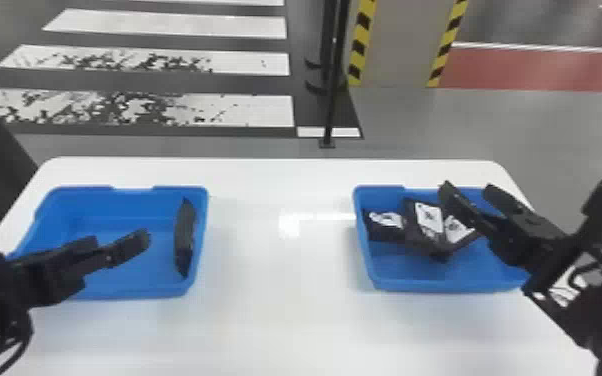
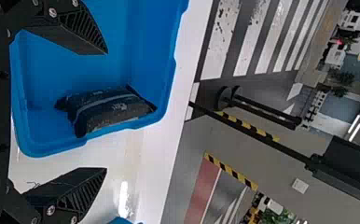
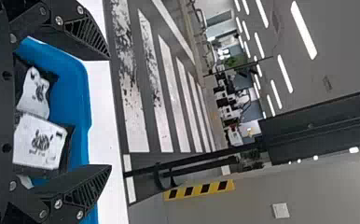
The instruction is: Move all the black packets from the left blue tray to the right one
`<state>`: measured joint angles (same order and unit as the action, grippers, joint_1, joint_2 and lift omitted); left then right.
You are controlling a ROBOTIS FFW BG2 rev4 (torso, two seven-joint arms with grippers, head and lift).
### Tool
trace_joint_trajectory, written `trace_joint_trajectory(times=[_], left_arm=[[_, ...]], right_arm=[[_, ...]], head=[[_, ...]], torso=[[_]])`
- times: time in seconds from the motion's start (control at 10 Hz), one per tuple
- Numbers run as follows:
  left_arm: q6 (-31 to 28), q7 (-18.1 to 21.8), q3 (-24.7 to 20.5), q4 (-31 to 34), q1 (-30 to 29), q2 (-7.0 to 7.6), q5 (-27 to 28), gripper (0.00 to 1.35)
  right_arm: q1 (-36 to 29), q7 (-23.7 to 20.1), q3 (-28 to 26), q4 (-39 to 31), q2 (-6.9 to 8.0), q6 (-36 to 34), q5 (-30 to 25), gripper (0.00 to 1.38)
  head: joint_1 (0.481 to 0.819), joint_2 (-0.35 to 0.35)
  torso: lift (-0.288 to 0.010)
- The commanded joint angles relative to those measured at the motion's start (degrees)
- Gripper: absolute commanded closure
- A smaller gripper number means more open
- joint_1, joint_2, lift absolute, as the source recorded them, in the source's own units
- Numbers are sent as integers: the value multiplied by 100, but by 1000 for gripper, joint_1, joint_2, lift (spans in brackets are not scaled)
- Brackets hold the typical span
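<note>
The remaining black packet [image 1: 185,237] is seen in the left blue tray [image 1: 140,290], close along its right-hand wall, its long axis laid near-to-far. Its dark, creased skin is faintly glossy—bulging in the middle, crossed by a paler band. By smooth, raised plastic walls the right one [image 1: 445,286] is bounded; white-labelled packets [image 1: 427,220] are heaped inside at mixed angles. The left gripper [image 1: 121,241] is held over its tray, angled rightward, fingers parted and nothing grasped; the right gripper [image 1: 466,187] is poised above the other—likewise spread, pointed away and leftward.
</note>
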<state>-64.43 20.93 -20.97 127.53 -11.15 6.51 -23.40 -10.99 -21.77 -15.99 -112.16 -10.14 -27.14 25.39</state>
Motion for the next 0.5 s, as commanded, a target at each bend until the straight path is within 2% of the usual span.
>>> trace_joint_trajectory(times=[0.0,0.3,0.4], left_arm=[[-109,-2,52,-596,356,43,78,179],[-194,113,474,-1862,1073,254,-162,190],[-194,130,577,-2157,1270,272,-162,190]], right_arm=[[-405,-64,-1,-646,73,0,249,171],[-912,-204,171,-1377,179,0,580,171],[-926,-292,205,-1447,205,0,615,171]], head=[[695,-40],[695,11],[695,13]], torso=[[-140],[-140],[-140]])
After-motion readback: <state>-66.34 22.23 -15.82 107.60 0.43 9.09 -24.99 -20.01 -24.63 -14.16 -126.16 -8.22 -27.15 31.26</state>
